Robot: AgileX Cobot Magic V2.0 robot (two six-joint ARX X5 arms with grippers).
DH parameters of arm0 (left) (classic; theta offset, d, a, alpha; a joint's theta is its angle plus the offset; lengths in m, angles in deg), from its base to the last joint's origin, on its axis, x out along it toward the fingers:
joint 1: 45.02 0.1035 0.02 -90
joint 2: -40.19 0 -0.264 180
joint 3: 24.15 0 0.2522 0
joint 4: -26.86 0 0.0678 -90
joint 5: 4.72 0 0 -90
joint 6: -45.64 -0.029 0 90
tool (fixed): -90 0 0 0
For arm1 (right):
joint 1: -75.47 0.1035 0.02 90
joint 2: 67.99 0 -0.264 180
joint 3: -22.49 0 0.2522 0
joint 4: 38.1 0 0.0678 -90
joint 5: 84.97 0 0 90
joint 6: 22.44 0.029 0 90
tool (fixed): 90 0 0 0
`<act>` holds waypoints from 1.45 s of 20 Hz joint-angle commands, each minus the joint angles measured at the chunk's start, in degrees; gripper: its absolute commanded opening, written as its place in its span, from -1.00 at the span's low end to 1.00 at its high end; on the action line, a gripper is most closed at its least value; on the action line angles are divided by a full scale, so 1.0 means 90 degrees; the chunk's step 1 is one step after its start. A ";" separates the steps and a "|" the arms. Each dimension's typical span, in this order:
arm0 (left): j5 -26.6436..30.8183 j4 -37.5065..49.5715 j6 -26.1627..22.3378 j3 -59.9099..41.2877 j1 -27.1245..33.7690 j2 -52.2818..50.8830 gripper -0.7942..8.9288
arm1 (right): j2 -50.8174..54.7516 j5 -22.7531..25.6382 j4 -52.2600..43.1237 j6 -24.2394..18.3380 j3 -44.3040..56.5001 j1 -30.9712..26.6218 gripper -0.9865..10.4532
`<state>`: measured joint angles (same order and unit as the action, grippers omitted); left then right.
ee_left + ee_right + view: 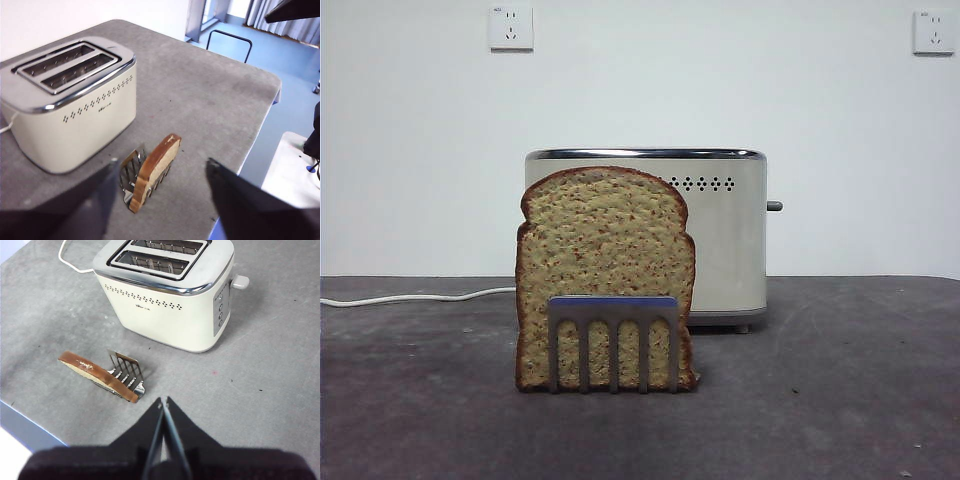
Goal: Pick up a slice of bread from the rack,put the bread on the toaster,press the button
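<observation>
The slice of bread (605, 275) stands upright in the rack (612, 340) in front of the toaster (725, 235). The button (774, 206) sticks out of the toaster's right end. In the left wrist view the bread (155, 170) leans in the rack (131, 170) beside the toaster (70, 100), and my left gripper (161, 172) is open, high above them. In the right wrist view my right gripper (163, 402) is shut, empty, held above the table near the bread (97, 375), the rack (127, 371), the toaster (170, 290) and the button (240, 282).
A white power cord (415, 297) runs left from the toaster across the grey table (840, 380). Two wall sockets (511, 28) sit on the back wall. The table's edge (260, 130) drops off near the rack. Neither arm shows in the front view.
</observation>
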<state>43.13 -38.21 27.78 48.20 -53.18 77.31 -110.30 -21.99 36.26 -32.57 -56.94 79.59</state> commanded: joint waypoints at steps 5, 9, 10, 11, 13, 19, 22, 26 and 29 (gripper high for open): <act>0.1035 -0.0362 -0.0852 0.1258 -0.1389 0.1537 0.46 | -0.0010 -0.0007 -0.0005 -0.0053 -0.0005 0.0010 -0.85; 0.1987 -0.0459 -0.1316 0.1868 -0.2433 0.2606 0.46 | -0.0051 -0.0007 -0.0002 -0.0053 -0.0005 0.0010 -0.85; 0.2144 -0.0454 -0.1433 0.1948 -0.2645 0.2858 0.46 | -0.0051 -0.0007 -0.0002 -0.0053 -0.0005 0.0010 -0.85; 0.2295 -0.0449 -0.1547 0.1994 -0.2834 0.3092 0.46 | -0.0070 -0.0007 -0.0002 -0.0053 -0.0005 0.0010 -0.85; 0.2606 -0.0423 -0.1780 0.2008 -0.3174 0.3555 0.46 | -0.0092 -0.0005 -0.0002 -0.0053 -0.0005 0.0010 -0.85; 0.3300 -0.0146 -0.2242 0.2008 -0.3859 0.4913 0.46 | -0.0170 -0.0007 -0.0002 -0.0053 -0.0005 0.0010 -0.85; 0.3368 0.0024 -0.2380 0.2008 -0.3980 0.5455 0.45 | -0.0175 -0.0007 -0.0002 -0.0053 -0.0005 0.0010 -0.85; 0.3395 0.0024 -0.2380 0.2008 -0.3951 0.5933 0.42 | -0.0175 -0.0007 -0.0002 -0.0051 -0.0005 0.0010 -0.85; 0.3395 0.0027 -0.2380 0.2008 -0.3956 0.6071 0.04 | -0.0175 -0.0007 -0.0002 -0.0051 -0.0005 0.0010 -0.85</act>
<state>73.82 -38.23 7.05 66.41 -88.85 131.65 -111.96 -21.99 36.30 -32.57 -56.94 79.59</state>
